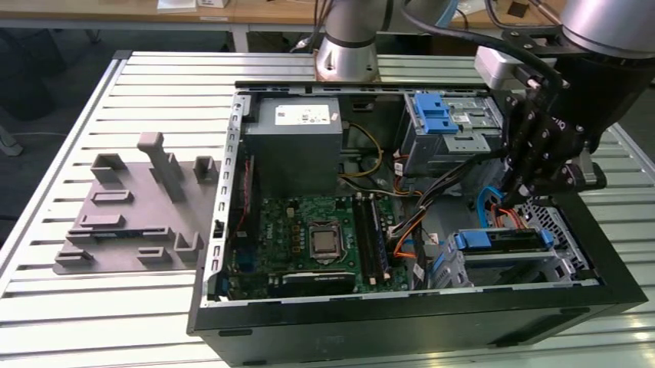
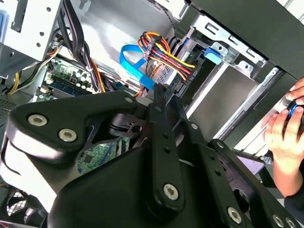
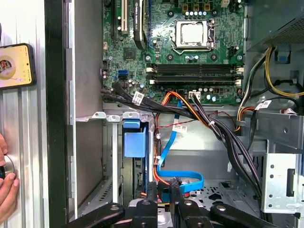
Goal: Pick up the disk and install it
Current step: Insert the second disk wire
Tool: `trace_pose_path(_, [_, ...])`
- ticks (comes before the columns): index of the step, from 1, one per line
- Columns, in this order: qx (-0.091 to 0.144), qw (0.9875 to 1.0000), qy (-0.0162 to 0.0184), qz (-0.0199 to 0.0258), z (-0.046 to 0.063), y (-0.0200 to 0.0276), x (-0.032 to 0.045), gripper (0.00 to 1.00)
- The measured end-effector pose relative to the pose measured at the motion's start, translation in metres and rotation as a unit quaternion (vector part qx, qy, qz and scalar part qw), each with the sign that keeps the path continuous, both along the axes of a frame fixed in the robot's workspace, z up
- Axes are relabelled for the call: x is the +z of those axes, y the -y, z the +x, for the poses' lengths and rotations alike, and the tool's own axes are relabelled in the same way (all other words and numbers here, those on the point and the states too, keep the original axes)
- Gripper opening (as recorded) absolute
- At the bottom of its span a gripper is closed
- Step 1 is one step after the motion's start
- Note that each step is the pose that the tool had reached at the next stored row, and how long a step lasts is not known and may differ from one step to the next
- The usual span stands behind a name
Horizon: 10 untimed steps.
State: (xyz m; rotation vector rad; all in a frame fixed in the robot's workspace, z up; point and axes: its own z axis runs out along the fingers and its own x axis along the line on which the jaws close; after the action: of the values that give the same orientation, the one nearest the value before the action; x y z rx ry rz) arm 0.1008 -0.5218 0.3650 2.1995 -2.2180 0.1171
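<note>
The disk (image 1: pixel 504 240), silver-grey with a blue bracket, lies in the drive bay at the near corner of the open computer case (image 1: pixel 409 307) on the exterior view's right. In the first wrist view its blue bracket (image 3: pixel 134 141) faces me edge-on inside the bay. My gripper (image 1: pixel 520 192) hangs just above and behind the disk, apart from it. In both wrist views the gripper (image 3: pixel 163 187) (image 2: pixel 159 90) has its fingers drawn close together with nothing between them, over a blue flat cable (image 3: pixel 183 180).
Inside the case are the motherboard (image 1: pixel 317 238), a grey power supply box (image 1: pixel 297 126), a metal cage with a blue latch (image 1: pixel 445 119) and bundles of cables (image 3: pixel 209 123). A grey fixture (image 1: pixel 133 207) lies on the slatted table. A person's hand (image 3: pixel 7 190) and a phone (image 3: pixel 16 64) are beside the case.
</note>
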Motion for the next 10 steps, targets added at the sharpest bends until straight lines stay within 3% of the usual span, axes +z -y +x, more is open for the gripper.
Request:
trace_pose_path(5, [0.0,1.0,-0.0061,0.0001,0.0002,-0.0005,-0.003,0.25])
trace_pose_path(10, [0.0,1.0,-0.0096,-0.0006,0.0014,-0.0006,-0.0094,0.25])
